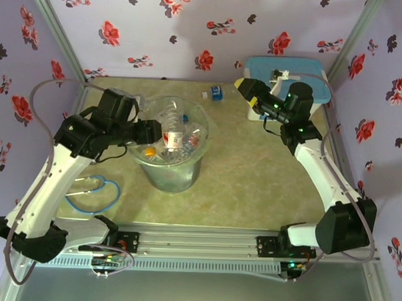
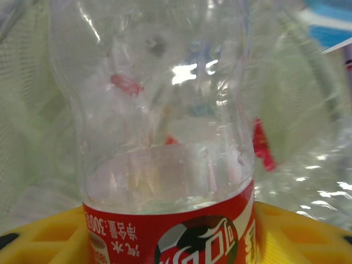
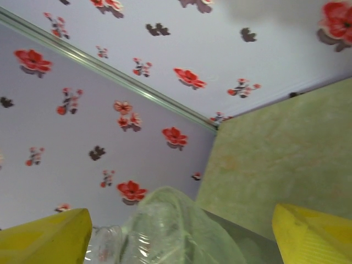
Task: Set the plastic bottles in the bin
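My left gripper (image 1: 158, 136) hangs over the bin (image 1: 170, 177), a see-through bucket lined with a clear bag. It is shut on a clear plastic bottle with a red label (image 2: 165, 165) (image 1: 173, 140), its yellow fingers (image 2: 41, 236) pressing on both sides of the label. Several more bottles (image 1: 192, 133) lie inside the bin. One small bottle with blue on it (image 1: 215, 92) lies on the table behind the bin. My right gripper (image 1: 242, 86) (image 3: 181, 242) is open at the back right, nothing between its yellow fingers (image 3: 47, 236). The bag's rim (image 3: 176, 225) shows beyond them.
A white box with a light-blue lid (image 1: 287, 84) stands in the back right corner, just behind my right wrist. A blue cable loop (image 1: 92, 189) lies at the front left. Flowered walls close the table on three sides.
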Robot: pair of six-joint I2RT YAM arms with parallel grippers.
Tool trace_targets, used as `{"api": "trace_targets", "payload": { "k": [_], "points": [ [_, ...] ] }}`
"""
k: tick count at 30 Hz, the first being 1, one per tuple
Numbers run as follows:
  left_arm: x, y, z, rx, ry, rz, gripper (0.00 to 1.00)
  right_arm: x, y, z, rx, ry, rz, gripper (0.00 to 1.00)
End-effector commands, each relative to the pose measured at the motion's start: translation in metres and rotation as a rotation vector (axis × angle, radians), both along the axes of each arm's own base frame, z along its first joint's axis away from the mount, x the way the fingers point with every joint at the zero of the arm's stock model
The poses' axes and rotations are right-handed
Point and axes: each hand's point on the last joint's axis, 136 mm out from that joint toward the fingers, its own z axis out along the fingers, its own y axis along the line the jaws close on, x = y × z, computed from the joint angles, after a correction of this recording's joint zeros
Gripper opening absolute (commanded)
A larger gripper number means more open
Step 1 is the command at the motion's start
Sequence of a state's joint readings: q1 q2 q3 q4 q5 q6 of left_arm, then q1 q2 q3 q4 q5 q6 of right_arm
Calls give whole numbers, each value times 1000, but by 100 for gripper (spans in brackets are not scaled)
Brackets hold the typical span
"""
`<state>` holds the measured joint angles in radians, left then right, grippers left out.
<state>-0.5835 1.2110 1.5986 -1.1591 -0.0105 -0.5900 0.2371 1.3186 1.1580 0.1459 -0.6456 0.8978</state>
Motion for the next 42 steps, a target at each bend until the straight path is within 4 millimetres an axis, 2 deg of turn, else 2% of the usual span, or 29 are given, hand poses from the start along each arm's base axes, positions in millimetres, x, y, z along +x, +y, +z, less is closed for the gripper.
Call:
{"api": "trace_targets", "payload": {
  "k": [1, 3, 6, 10, 13, 15, 21, 26, 29, 33, 37, 42],
  "points": [
    [4, 14, -6, 106, 11, 13, 57, -4, -17, -13, -133, 1, -77, 85],
    [6, 11, -7, 109, 17, 3, 63, -4, -22, -21, -167, 21, -107, 84],
    [8, 11, -4, 113, 10, 2, 78, -3, -28, -30, -193, 44, -137, 84],
    [9, 10, 15, 76, -44, 5, 83, -1, -27, -41, -207, 75, -140, 84],
    [10, 12, 29, 52, -89, 14, 77, 1, -25, -49, -227, 91, -141, 84],
    [10, 12, 31, 42, -96, 19, 71, 1, -22, -57, -254, 104, -142, 83],
    [18, 3, 6, 28, -58, 23, 60, 9, -13, -94, -369, 177, -198, 82],
    [20, -3, -11, 3, -40, 29, 58, 31, -8, -124, -277, 256, -299, 78],
    [19, -2, -11, 1, -45, 29, 58, 46, -3, -141, -228, 278, -351, 77],
    [15, 7, 7, -7, -88, 36, 59, 67, 4, -163, -201, 307, -417, 77],
    [13, 17, 26, -14, -147, 47, 72, 92, 15, -192, -176, 354, -476, 77],
    [17, 24, 44, -24, -220, 47, 81, 121, 39, -220, -186, 386, -544, 77]
  ]
}}
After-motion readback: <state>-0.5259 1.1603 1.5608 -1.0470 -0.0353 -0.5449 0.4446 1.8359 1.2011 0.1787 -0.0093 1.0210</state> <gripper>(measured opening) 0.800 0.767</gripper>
